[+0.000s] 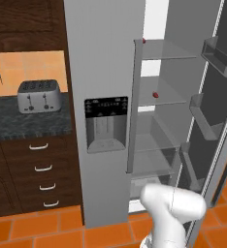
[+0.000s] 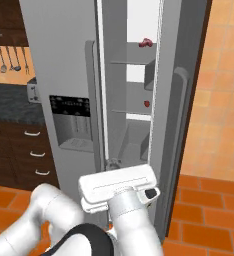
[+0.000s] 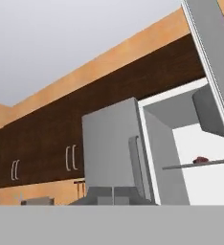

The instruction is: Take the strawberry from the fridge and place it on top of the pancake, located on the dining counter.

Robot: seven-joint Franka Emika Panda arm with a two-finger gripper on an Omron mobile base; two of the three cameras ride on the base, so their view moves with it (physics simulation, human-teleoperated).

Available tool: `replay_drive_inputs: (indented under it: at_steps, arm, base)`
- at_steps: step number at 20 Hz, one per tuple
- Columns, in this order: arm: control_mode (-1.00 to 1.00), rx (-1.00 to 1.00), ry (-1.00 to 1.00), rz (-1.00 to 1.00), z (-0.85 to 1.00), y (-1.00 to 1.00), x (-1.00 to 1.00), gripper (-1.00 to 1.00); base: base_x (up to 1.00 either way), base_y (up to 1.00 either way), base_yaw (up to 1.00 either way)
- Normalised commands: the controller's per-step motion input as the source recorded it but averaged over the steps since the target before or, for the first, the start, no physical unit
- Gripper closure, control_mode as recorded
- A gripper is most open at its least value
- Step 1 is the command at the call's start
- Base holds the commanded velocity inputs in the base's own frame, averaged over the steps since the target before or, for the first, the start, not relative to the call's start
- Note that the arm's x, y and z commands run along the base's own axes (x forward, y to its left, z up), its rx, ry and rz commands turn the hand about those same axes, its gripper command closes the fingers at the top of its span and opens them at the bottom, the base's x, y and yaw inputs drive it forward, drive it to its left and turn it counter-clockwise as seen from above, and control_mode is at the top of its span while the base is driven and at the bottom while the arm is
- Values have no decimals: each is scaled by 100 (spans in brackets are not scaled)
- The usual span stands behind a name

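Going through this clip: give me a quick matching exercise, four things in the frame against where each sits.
Things:
1. strawberry
2. darker red item
3. toaster
4. water dispenser

Places:
A. on the dark wall counter
B. top glass shelf of the fridge
C. set into the closed fridge door
D. glass shelf one below the top

Pairs: 1-D, 2-B, 3-A, 4-C

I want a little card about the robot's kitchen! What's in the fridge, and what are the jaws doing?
fridge: right door open, left door shut
strawberry: on the middle glass shelf
other red item: on the shelf above, darker and lumpier
toaster: on the dark counter left of the fridge
gripper: jaws shut, holding nothing that shows
arm: low in front of the open fridge, not at the strawberry yet
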Motion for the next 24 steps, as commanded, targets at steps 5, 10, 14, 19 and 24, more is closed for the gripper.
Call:
replay_drive_inputs:
  at_steps: [5, 10, 14, 19, 24]
  arm:
    - [-100, -28, 4, -32, 53, 100, 16, 100]
    - [-100, -37, 30, -35, 28, 94, 65, 100]
    - [-100, -24, 23, -43, -1, 46, 98, 100]
    - [-100, -7, 2, -49, -16, -2, 81, 100]
    - [-100, 25, -23, -15, -42, -40, 8, 100]
  base:
    - [0, 0, 0]
    - [0, 0, 0]
    - [0, 0, 0]
    - [0, 0, 0]
    - [0, 0, 0]
